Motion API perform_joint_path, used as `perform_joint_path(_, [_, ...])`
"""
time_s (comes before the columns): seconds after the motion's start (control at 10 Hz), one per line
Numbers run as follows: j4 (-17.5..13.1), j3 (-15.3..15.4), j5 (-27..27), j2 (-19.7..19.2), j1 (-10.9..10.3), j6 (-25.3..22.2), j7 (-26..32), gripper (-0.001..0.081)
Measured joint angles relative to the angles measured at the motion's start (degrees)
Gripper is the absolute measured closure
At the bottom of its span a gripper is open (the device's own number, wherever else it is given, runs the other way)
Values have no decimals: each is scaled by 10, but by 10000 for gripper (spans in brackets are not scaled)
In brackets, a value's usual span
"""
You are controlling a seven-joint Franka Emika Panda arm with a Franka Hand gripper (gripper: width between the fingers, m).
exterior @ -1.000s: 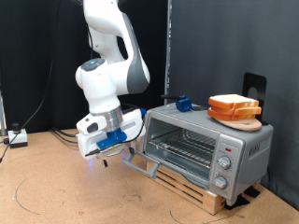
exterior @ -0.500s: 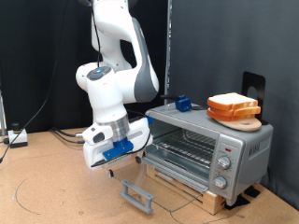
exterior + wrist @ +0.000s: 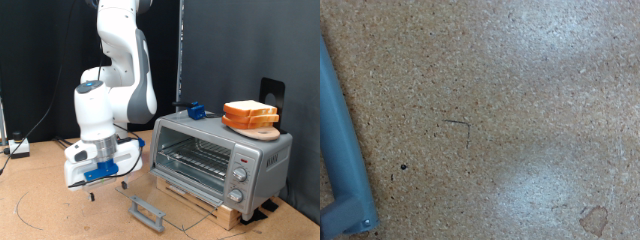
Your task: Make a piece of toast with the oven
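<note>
The silver-grey oven (image 3: pixel 225 160) stands on a wooden slatted base at the exterior view's right. Its glass door (image 3: pixel 170 208) hangs open and lies flat, with the grey bar handle (image 3: pixel 148 212) near the floor. The wire rack shows inside. Slices of toast (image 3: pixel 250 110) lie stacked on a round wooden board on the oven's top. My gripper (image 3: pixel 105 188) hangs low over the cork floor, left of the open door, fingers apart and empty. The wrist view shows bare cork and the grey handle (image 3: pixel 340 150) at its edge; no fingers show there.
A blue object (image 3: pixel 197 110) sits on the oven's top at its back left. A black stand (image 3: pixel 270 92) rises behind the toast. Cables and a small box (image 3: pixel 17 148) lie at the exterior view's left. Black curtains hang behind.
The oven door went from partly down to fully open. My gripper moved left and down, away from the door.
</note>
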State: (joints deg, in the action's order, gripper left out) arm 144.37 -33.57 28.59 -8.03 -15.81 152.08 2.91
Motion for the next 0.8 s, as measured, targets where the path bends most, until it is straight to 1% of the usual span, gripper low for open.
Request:
perform_joint_path(0.1, [0,1,0,0,-1,-6,-5,-3])
perform_joint_path(0.2, [-3,1,10,8,-1,-45,1,-3])
perform_joint_path(0.4, [-19,-1,78,48,6,-170,60,-3])
perform_joint_path(0.5, [-28,-4,94,68,11,-230,75,-3])
perform_joint_path(0.6, [-36,-6,97,86,15,-278,77,-3])
perform_joint_path(0.7, [-42,-7,97,105,16,-310,77,-3])
perform_joint_path(0.8, [-45,-7,95,124,16,-333,76,-3])
